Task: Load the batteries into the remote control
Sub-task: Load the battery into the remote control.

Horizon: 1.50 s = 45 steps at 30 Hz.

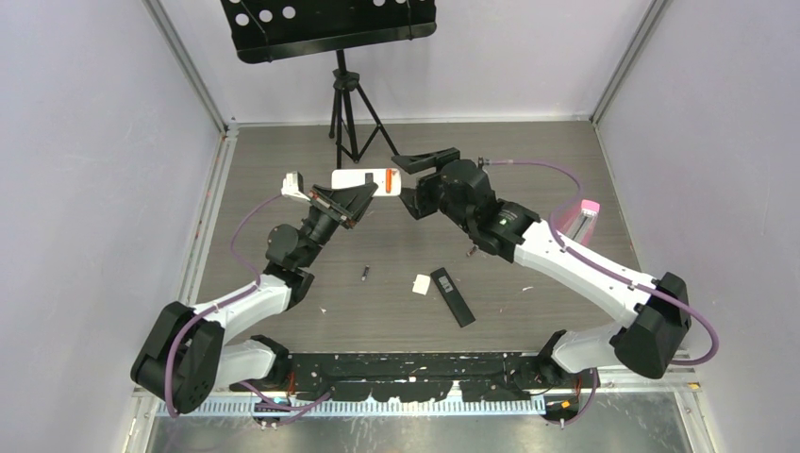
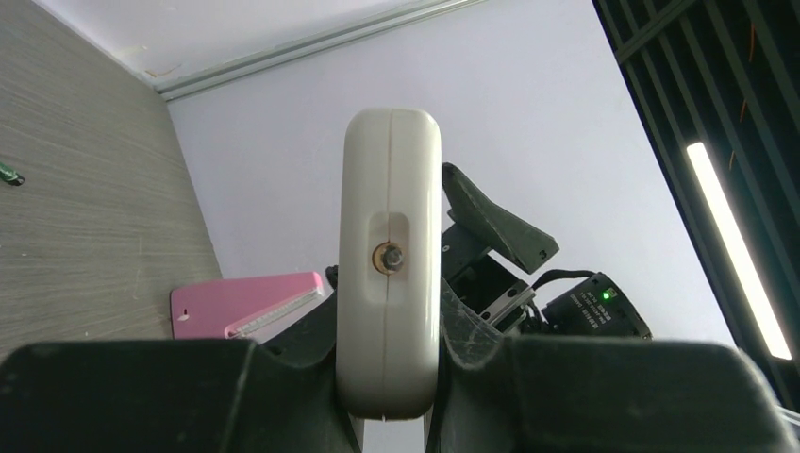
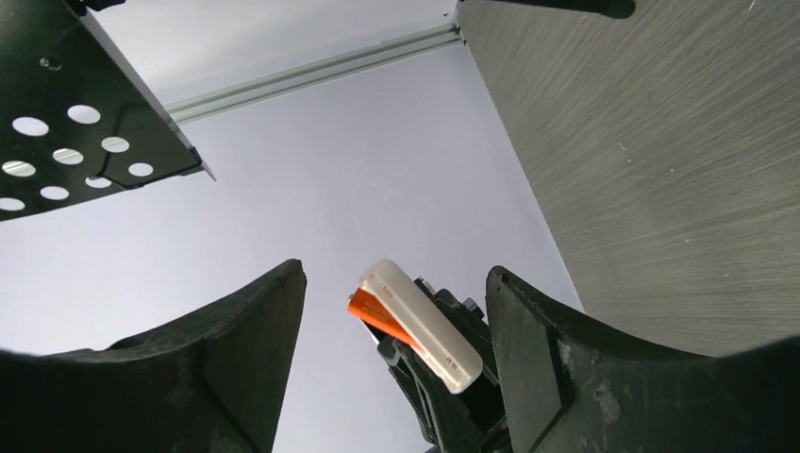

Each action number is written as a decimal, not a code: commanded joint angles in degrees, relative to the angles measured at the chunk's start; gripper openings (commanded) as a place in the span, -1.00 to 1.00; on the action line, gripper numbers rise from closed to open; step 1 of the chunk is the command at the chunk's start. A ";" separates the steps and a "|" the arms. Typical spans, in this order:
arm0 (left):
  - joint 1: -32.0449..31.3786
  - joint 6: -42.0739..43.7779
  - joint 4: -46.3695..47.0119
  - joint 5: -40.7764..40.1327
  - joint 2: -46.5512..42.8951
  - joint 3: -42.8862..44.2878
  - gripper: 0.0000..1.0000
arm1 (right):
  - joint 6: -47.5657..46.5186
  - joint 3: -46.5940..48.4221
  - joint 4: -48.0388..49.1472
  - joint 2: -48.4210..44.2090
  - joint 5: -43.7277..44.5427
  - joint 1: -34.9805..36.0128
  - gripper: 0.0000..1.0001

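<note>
The left claw [image 1: 351,195] clamped the white remote [image 1: 363,179] aloft, an orange battery [image 1: 388,178] seemingly seated at its 3 o'clock end, the right claw [image 1: 409,181] gaping beside it, a dark battery [image 1: 365,274] unloaded at 6 o'clock.

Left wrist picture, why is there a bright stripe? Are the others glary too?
Left wrist view: the stripe looks like a lamp facing the lens; right wrist view: no glare, pincer fingers dark; top view: even light, soft shadows.

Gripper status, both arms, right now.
Left gripper: closed on the white remote.
Right gripper: open, holding nothing; its jaws stand either side of the remote's end without touching it.
</note>
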 commanded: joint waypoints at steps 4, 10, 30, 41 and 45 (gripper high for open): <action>0.05 0.77 5.68 0.22 -0.07 0.03 -1.00 | 6.52 1.50 5.79 2.32 0.77 0.94 0.45; 0.06 0.15 5.22 -0.42 0.06 -0.07 -1.00 | 4.36 0.79 7.26 1.32 2.33 1.01 0.28; 0.07 -1.60 0.77 -0.70 -0.27 0.87 -1.00 | -3.41 1.26 11.94 1.05 1.80 1.03 0.20; 0.11 -1.12 -4.08 0.24 -1.44 2.37 -1.00 | -7.58 2.72 11.26 0.89 0.16 1.08 0.16; 0.04 -1.13 -4.72 0.30 -1.66 2.67 -1.00 | -8.28 2.69 11.49 0.97 -0.47 1.01 0.17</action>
